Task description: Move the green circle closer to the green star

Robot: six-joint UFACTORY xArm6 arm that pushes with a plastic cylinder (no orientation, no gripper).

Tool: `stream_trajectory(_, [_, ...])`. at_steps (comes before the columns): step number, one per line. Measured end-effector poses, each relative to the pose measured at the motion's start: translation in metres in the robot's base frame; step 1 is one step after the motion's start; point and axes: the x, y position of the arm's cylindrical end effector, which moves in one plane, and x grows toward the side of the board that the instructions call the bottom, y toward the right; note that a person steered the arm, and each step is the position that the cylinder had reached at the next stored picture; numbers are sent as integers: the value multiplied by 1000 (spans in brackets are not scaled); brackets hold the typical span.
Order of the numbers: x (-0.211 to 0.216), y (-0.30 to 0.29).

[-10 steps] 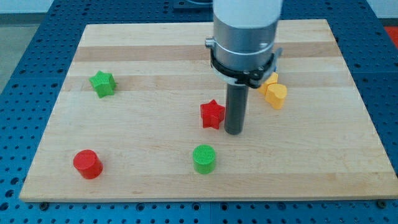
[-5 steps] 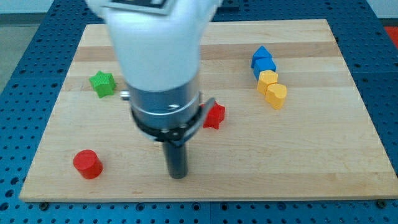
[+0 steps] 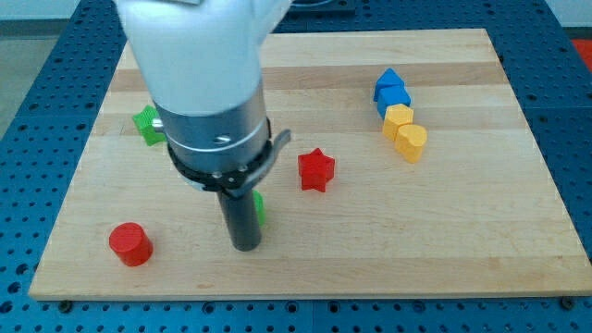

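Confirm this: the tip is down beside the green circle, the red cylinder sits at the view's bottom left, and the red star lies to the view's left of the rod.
Not quite. The camera view shows the red star to the view's right of the rod, not its left. The rest holds: my tip is beside the green circle, which the rod mostly hides, and the red cylinder sits at the view's bottom left.

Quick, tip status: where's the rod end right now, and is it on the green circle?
My tip: no gripper, nothing held; down on the board, right against the green circle, which is mostly hidden behind the rod. Actual contact cannot be told.
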Motion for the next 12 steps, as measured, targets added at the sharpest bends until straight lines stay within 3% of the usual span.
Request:
stream_trajectory(1, [-16, -17])
stream_trajectory(4, [-30, 13])
stream_trajectory(9, [-140, -17])
stream_trajectory(12, [-150, -47])
